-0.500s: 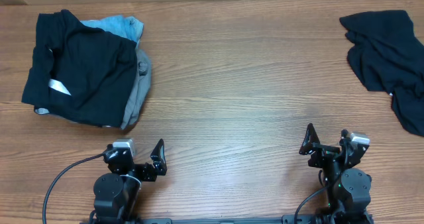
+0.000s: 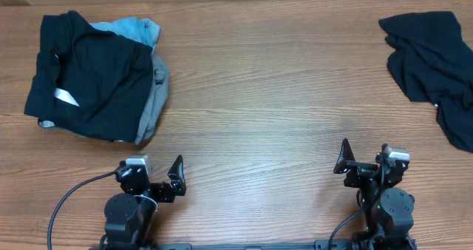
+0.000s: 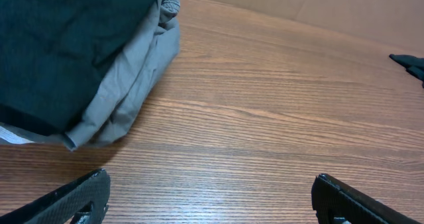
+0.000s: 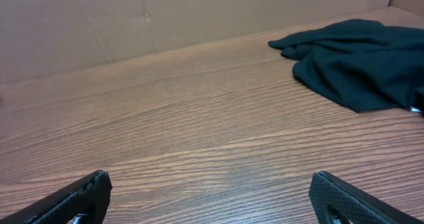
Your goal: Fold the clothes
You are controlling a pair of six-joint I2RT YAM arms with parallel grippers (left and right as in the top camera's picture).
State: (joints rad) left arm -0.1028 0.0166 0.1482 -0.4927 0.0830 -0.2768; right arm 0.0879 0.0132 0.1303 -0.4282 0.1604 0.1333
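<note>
Left gripper [image 3: 209, 192] and right gripper [image 4: 209, 187] are hovering near the table's front edge, jaws spread wide, gripping nothing. Black T-shirt [image 2: 432, 65] is lying crumpled at the far right of the wooden table [image 2: 281, 95], well apart from both. At far left, a black garment with white strip label [image 2: 89, 76] is lying over a light-blue garment [image 2: 137, 28] and a grey garment [image 2: 154, 98].
</note>
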